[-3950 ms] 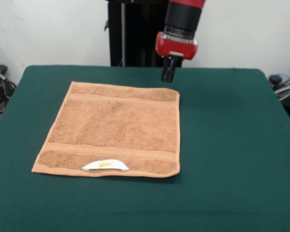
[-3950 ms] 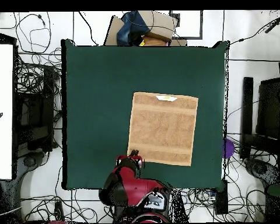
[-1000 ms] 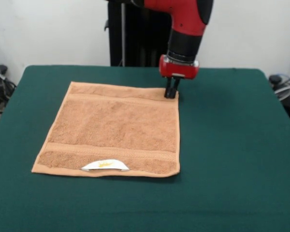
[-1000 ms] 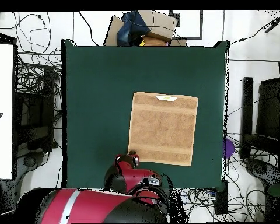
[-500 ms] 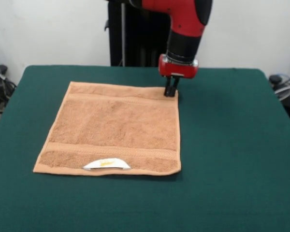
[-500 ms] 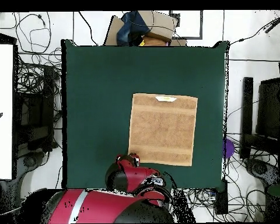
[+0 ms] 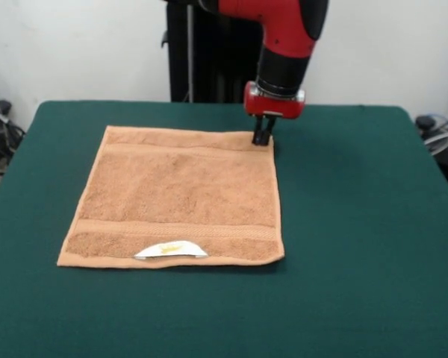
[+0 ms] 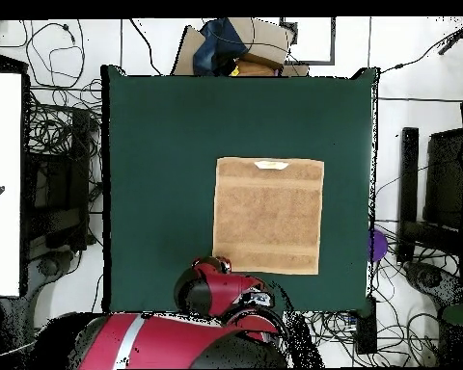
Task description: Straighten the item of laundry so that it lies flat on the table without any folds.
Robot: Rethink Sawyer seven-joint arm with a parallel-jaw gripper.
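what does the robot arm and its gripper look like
The arm is glossy red with a black cylindrical wrist section. Below it sits a red block with a thin silver band. The gripper has short, narrow black fingers. From overhead, the arm shows a pale grey stripe along its red shell.

The towel (image 7: 178, 195) is spread on the table (image 7: 358, 224); the gripper (image 7: 262, 139) is set at its far right corner

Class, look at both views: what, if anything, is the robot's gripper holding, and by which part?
The gripper appears shut on the tan terry towel, pinching its far corner nearest the robot's base; the rest lies flat on the green table.
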